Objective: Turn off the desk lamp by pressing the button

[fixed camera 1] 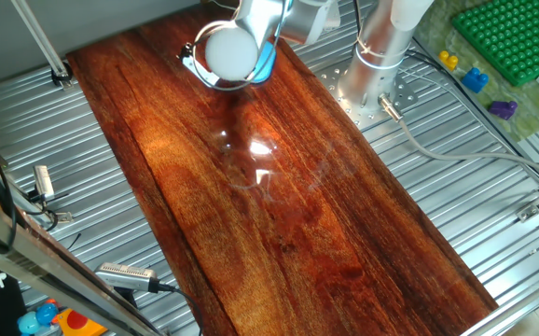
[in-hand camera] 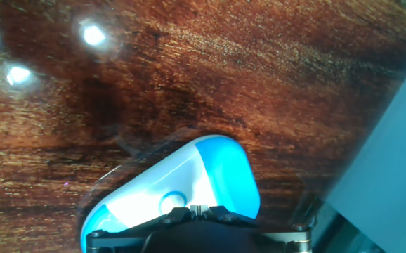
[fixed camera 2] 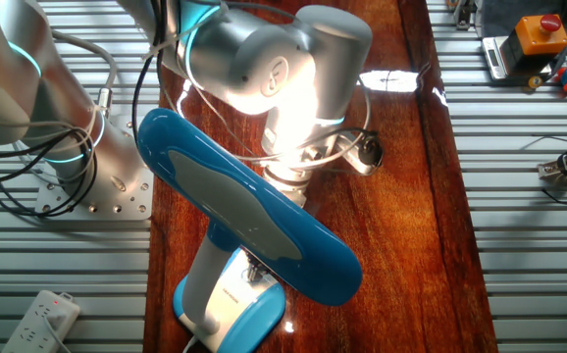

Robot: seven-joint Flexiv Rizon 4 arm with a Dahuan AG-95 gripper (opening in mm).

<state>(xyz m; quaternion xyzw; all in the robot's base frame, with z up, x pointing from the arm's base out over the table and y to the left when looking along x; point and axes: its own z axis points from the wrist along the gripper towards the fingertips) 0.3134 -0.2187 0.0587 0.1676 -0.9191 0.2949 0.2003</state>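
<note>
In the hand view the desk lamp's light-blue base with its white centre panel lies on the wood just below my gripper. The small round white button sits on that panel, just left of the fingertips, which touch each other, shut on nothing. I cannot tell if they touch the panel. In the other fixed view the lamp's long blue head hangs over the base, and my arm reaches down behind it. Bright light spots reflect off the wood.
The dark wooden board lies on a ribbed metal table. The robot's silver column stands at the back. A green pegboard, a white power strip and an orange box with a red button lie off the board.
</note>
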